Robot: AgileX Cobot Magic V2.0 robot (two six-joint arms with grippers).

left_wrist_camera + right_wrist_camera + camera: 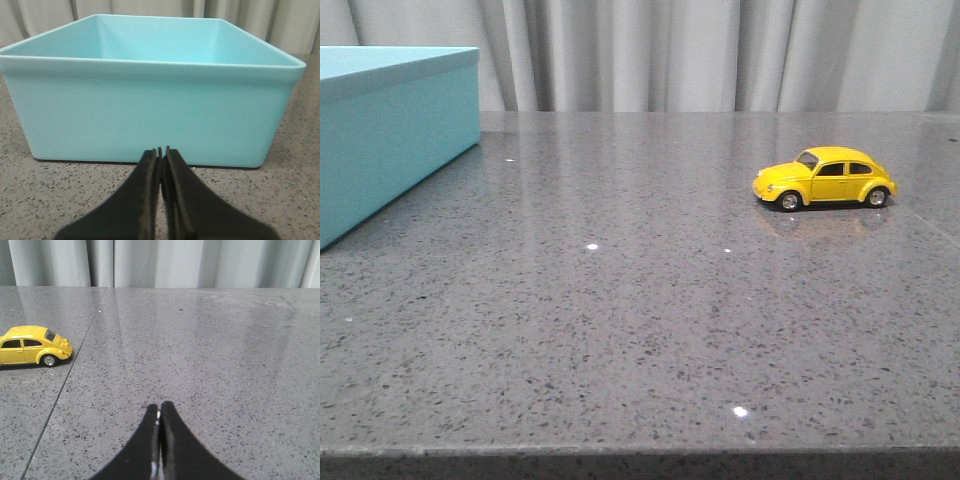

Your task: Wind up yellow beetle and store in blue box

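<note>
Two task items sit well apart on the grey speckled table (620, 330): the yellow beetle (825, 178) on its wheels at right of centre in the front view, nose pointing left, the blue box (390, 125) cut off by the upper-left frame edge, with a wide bare stretch between them. Left gripper (162, 150) is clenched on nothing, tips facing the box's near wall, box open-topped. Right gripper (159, 410) also clenched and holding nothing over bare tabletop, beetle off at that view's left edge, curtain (700, 55) behind the table's far edge.

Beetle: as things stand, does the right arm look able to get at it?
Probably yes. The beetle stands alone on bare table, nothing between it and the right end effector, which is shut and would need to open first.
</note>
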